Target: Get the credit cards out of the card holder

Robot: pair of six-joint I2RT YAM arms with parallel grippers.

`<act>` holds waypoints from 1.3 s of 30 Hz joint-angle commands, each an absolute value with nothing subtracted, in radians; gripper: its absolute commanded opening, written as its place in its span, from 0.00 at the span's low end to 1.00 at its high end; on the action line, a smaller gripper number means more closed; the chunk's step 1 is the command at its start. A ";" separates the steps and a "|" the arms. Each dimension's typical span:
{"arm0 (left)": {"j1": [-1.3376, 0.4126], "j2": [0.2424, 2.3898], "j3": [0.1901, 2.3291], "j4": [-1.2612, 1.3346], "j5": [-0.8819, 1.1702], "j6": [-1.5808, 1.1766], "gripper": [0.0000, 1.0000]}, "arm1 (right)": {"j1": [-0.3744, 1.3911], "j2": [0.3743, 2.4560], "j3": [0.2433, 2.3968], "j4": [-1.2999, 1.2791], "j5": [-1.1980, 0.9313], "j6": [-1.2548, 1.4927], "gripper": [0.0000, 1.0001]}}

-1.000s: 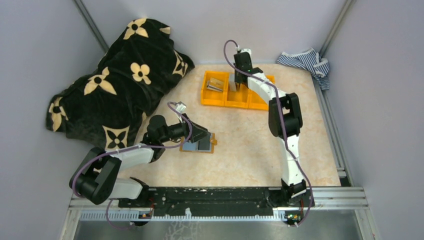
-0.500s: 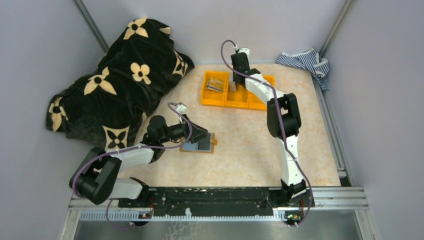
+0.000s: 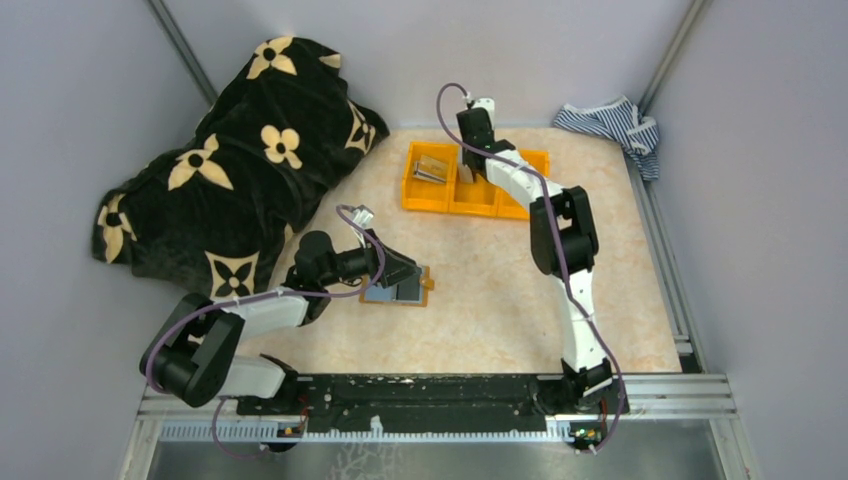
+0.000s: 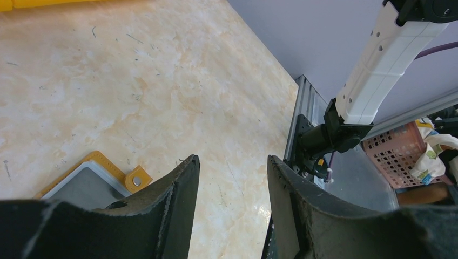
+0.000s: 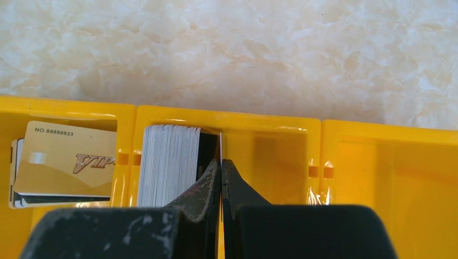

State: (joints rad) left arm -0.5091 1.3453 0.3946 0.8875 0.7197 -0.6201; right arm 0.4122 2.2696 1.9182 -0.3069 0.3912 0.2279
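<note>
The card holder point(image 3: 403, 293) lies open on the table, orange-tan with a grey inside, its snap tab point(image 4: 137, 179) pointing right. My left gripper point(image 3: 402, 270) hovers open at its upper edge; in the left wrist view only the holder's corner point(image 4: 89, 181) shows beside the left finger, and nothing is between the fingers of that gripper point(image 4: 232, 164). My right gripper point(image 5: 220, 162) is shut on a credit card point(image 5: 220, 143) seen edge-on as a thin white line. It hangs over the middle compartment of the orange bin point(image 5: 227, 116), right of a stack of cards point(image 5: 167, 162).
A gold VIP card point(image 5: 67, 159) lies in the bin's left compartment. The bin point(image 3: 432, 203) stands at the table's back. A black flowered blanket point(image 3: 230, 160) covers the left side, and a striped cloth point(image 3: 610, 122) lies at the back right corner.
My right gripper has shifted a little to the left over the bin, still shut. The left arm and the card holder have not moved.
</note>
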 commanded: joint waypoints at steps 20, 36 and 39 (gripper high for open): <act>-0.514 1.357 0.373 0.934 0.745 -0.617 0.55 | 0.450 2.242 1.930 -0.248 0.379 0.220 0.17; -0.515 1.376 0.370 0.964 0.759 -0.629 0.54 | 0.463 2.200 1.933 -0.245 0.374 0.205 0.17; -0.515 1.378 0.370 0.966 0.760 -0.629 0.54 | 0.464 2.195 1.936 -0.247 0.375 0.203 0.17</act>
